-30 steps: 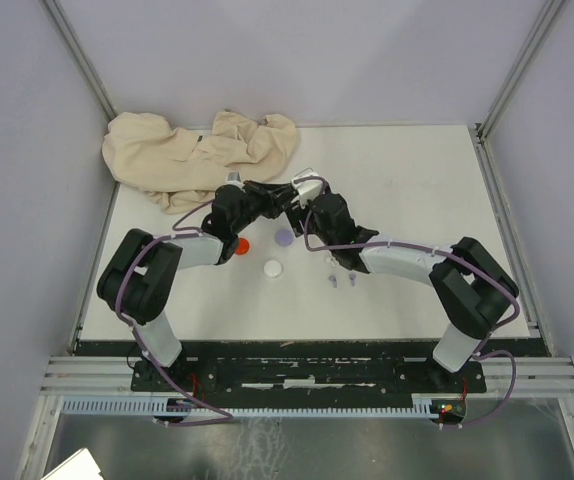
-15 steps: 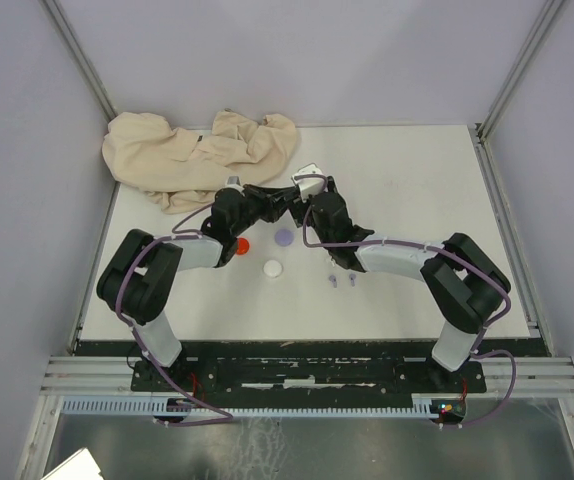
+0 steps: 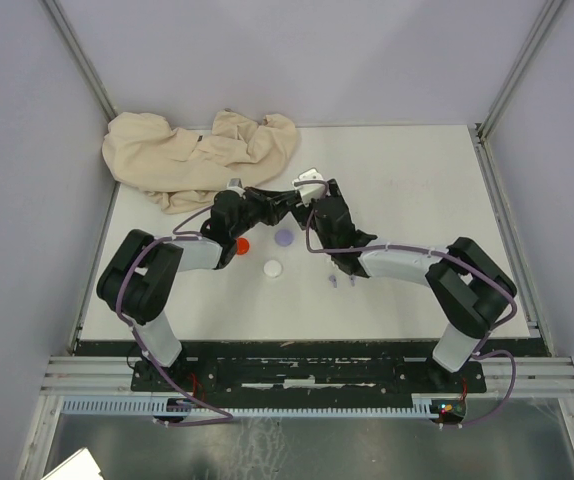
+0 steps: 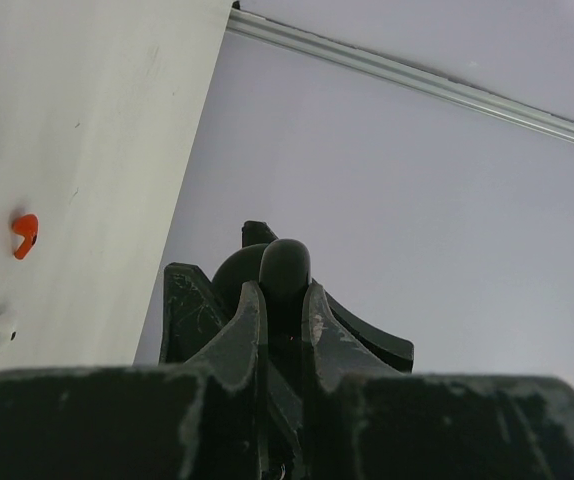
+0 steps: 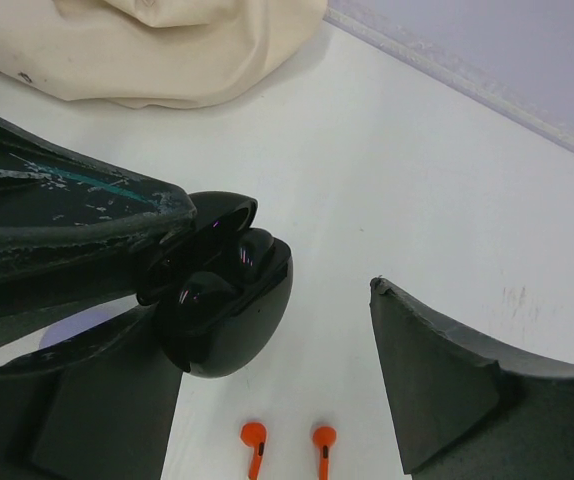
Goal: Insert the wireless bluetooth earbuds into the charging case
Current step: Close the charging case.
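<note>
White counter holds two red earbuds. Left gripper squeezes the open black case near them. Right gripper is wide and empty; bumping the case could knock it loose.

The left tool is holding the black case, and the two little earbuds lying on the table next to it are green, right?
Not quite: the colour is wrong. The two earbuds are orange-red, not green. The right wrist view shows them lying on the white table just below the black case, and the left tool does hold that case.
</note>
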Controlling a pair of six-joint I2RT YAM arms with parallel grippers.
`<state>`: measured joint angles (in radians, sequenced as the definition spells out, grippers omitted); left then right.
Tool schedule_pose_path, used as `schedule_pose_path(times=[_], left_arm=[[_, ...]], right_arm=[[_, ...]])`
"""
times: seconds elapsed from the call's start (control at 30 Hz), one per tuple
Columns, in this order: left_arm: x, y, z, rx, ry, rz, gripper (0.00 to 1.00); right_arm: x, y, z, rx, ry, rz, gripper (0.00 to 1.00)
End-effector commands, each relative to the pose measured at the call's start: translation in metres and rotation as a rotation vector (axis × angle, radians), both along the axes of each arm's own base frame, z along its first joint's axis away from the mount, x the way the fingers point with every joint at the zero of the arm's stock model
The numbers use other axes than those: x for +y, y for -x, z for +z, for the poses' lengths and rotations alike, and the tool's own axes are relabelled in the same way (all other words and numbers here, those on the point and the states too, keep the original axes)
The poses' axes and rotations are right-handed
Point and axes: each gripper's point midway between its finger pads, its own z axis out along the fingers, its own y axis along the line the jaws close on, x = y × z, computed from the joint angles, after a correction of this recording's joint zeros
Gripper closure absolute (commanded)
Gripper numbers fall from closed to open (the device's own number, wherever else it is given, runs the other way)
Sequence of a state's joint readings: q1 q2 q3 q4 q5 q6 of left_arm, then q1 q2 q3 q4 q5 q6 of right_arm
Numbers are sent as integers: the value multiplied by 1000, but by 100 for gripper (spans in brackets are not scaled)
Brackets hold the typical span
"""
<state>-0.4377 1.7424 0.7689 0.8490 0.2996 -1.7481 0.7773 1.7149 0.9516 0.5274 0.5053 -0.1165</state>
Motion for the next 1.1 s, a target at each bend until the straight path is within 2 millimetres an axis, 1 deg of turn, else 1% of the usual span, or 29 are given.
schedule_pose_path(times=[0.0,0.43,0.6,0.77,0.97,1.07], left_arm=[[2,-3,16,-28,56,-7,97],[6,-6,8,-23,37,-15,97],[8,-8,7,-27,27,-20,97],[9,-8,5,-27,19,-19,97],[14,-10,2,-28,3,-11,97],[21,-15,2,-41,-12,-5,97]], right_arm=[[-20,-4,31,-84,-6,-80,21],[-34,5,38,-97,28,-93,20],[-43,10,36,-99,46,-108,20],[-48,13,38,-99,53,-112,20],[-52,15,37,-94,64,-117,19],[-62,18,37,-79,67,-151,18]])
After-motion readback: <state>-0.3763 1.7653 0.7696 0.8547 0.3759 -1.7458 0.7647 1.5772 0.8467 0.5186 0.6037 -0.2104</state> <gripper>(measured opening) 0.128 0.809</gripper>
